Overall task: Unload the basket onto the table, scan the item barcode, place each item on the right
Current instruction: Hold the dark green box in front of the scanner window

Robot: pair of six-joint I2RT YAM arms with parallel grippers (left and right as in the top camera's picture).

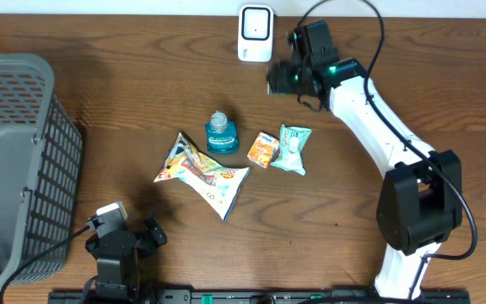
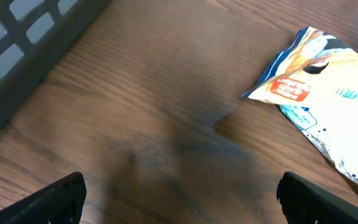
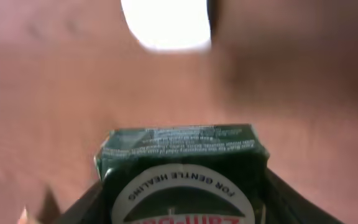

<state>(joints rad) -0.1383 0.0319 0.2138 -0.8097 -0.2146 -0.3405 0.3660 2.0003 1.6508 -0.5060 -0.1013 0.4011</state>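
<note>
The right tool (image 1: 285, 78) gripped a green balm box (image 3: 182, 168) just beside the white scanner (image 1: 255, 32). Pickup looked done, the scan itself pending (the barcode's facing could not be told). The left tool (image 2: 180, 198) sat open and empty over the worktop (image 2: 166, 93).

Basket (image 1: 57, 169) left, scanner (image 1: 255, 34) behind (bottle (image 1: 221, 133) central)

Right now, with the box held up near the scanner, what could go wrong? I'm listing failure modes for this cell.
1. The green box in the right gripper shows no barcode in the wrist view. The face turned toward the white scanner may not carry it either, so the scan could fail.
2. The box and the scanner stand close together, so a turn might knock the scanner over.
</note>
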